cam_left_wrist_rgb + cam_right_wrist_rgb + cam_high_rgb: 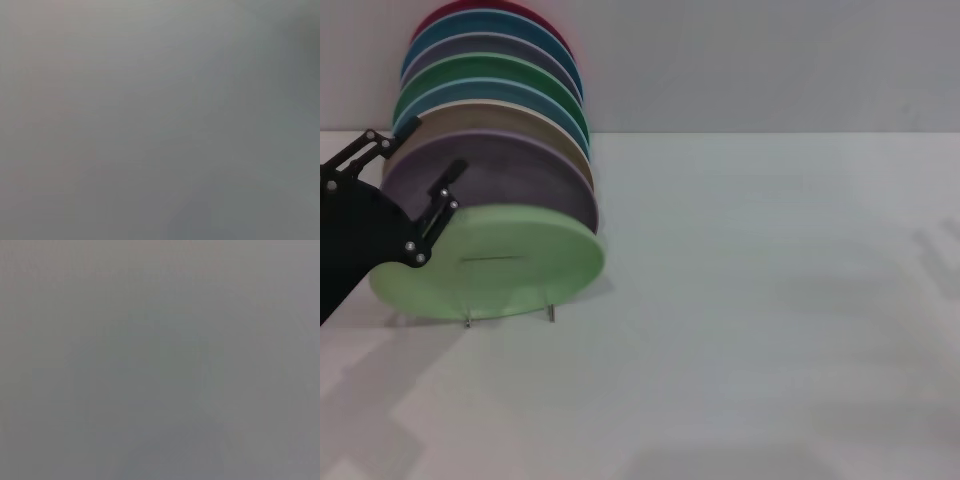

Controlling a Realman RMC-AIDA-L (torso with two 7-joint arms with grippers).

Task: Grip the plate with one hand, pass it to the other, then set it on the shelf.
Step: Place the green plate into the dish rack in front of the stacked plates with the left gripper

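Note:
The pale mint-green plate (510,265) stands on edge at the front of a row of upright plates at the left of the head view. Small metal prongs of the shelf (551,313) show under its lower rim. My left gripper (432,147) is open at the left side of the row. One finger (440,205) lies across the face of the lilac-purple plate (510,175), just above the mint plate's left rim. The other finger (370,148) reaches past the row's left edge. It holds nothing. My right gripper is out of view. Both wrist views show only plain grey.
Behind the lilac plate stand several more upright plates: beige (495,118), blue, dark green (490,75), purple-grey, teal and red (490,10). The white table (770,300) stretches to the right and front. A grey wall (770,60) rises behind.

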